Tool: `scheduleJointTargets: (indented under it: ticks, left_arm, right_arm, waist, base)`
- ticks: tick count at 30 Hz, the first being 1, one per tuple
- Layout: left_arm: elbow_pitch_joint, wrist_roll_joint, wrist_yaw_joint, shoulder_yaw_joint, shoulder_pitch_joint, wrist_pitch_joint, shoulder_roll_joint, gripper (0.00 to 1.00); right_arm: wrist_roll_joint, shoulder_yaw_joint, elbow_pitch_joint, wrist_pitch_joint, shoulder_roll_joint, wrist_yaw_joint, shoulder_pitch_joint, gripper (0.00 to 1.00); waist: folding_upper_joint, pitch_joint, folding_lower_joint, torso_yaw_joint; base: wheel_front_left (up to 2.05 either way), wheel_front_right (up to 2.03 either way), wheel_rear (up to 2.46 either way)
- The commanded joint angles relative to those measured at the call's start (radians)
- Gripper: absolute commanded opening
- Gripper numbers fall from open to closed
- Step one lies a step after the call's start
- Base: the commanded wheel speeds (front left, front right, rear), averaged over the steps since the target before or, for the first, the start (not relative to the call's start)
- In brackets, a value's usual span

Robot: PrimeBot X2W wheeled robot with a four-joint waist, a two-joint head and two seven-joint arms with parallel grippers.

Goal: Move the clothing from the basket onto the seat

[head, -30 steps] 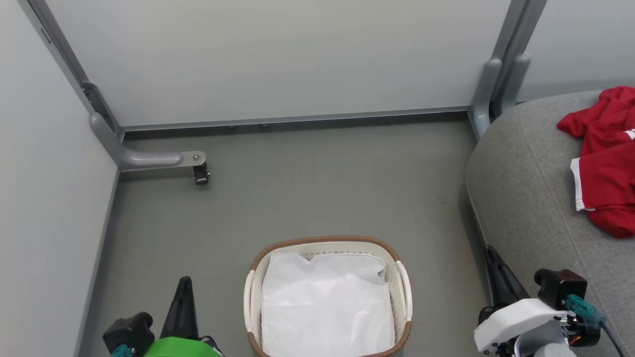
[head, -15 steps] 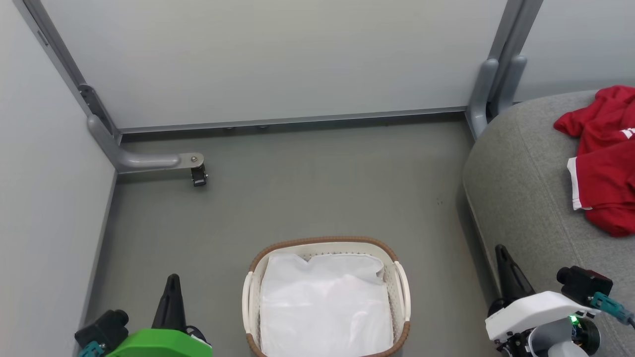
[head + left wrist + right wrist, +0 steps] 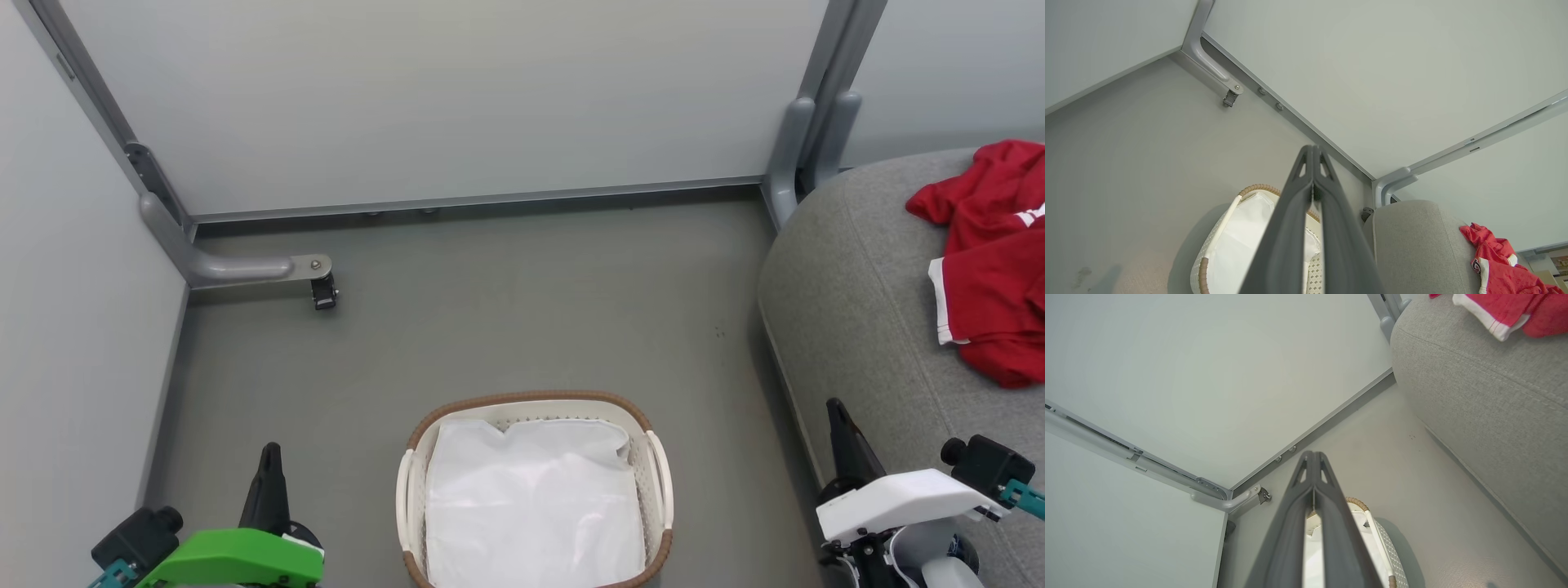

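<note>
The red clothing (image 3: 992,257) with white trim lies heaped on the grey seat (image 3: 849,310) at the right; it also appears in the left wrist view (image 3: 1498,265) and the right wrist view (image 3: 1506,312). The white basket (image 3: 661,490) with a brown rim stands on the floor at bottom centre, holding a plain white cloth (image 3: 531,510). My left gripper (image 3: 269,454) is shut and empty, left of the basket. My right gripper (image 3: 834,408) is shut and empty, between basket and seat.
Pale partition walls enclose the grey floor (image 3: 506,318) at the back and left. A grey metal foot with a small caster (image 3: 322,290) sticks out at the left; another partition post (image 3: 796,151) stands by the seat's far corner.
Both grippers have spread outward. The head view has shifted slightly. The basket, cloth and clothing lie as before.
</note>
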Motion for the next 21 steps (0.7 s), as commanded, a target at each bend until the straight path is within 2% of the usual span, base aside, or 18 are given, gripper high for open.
scheduleJointTargets:
  ticks: [1, 21]
  left_arm:
    - [-0.015, -0.035, -0.007, 0.007, -0.033, 0.006, 0.010, 0.00]
    - [-0.017, -0.252, -0.030, 0.053, -0.060, 0.065, 0.013, 0.00]
  right_arm:
    - [0.036, -0.006, -0.017, 0.008, -0.005, 0.000, -0.024, 0.00]
    - [0.277, -0.033, -0.027, 0.071, -0.007, -0.001, -0.033, 0.00]
  waist:
    - [-0.0001, 0.000, 0.0000, -0.001]
    - [-0.0001, -0.003, 0.0000, -0.010]
  base:
    - [0.00, 0.00, 0.00]
    - [0.00, 0.00, 0.00]
